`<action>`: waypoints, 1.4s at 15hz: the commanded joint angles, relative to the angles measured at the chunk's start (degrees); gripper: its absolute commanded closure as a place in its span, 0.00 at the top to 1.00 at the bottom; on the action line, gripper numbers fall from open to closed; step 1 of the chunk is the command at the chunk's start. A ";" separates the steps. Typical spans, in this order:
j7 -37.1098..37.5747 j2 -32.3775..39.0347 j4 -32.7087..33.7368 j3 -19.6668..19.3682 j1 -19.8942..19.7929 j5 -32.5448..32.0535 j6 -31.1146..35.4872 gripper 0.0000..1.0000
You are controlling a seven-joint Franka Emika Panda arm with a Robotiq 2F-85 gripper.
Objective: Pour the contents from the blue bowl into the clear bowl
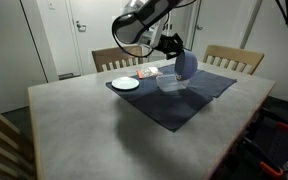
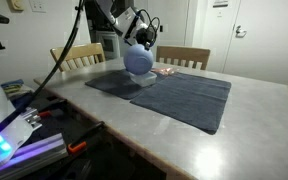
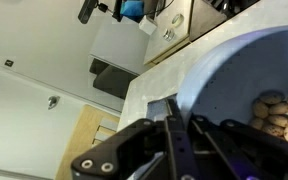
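The blue bowl [image 1: 187, 65] is pinched at its rim by the gripper [image 1: 178, 52] and tipped steeply, so that its pale lumps [image 3: 274, 112] can be spilled into the clear bowl [image 1: 170, 85] just beneath.

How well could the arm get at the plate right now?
Probably not: its fingers are shut on the tilted blue bowl above the clear bowl. The plate itself seems unblocked nearby.

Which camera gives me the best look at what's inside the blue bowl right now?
The wrist view: it looks into the blue bowl and shows tan pieces inside. Exterior view 2 shows only the tilted bowl's dark outside; exterior view 1 shows part of its inside, with a few tan pieces at the lower rim.
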 commanded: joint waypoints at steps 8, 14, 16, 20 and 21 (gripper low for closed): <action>-7.61 5.60 8.62 -2.49 0.68 -7.11 -5.01 0.01; -9.81 8.26 11.89 -2.56 1.41 -11.67 -7.14 0.01; -10.60 8.96 12.88 -2.52 1.75 -12.86 -7.66 0.01; -12.51 10.51 14.91 -2.57 2.30 -15.06 -8.55 0.01; -13.03 10.85 15.35 -2.61 2.39 -15.57 -8.71 0.01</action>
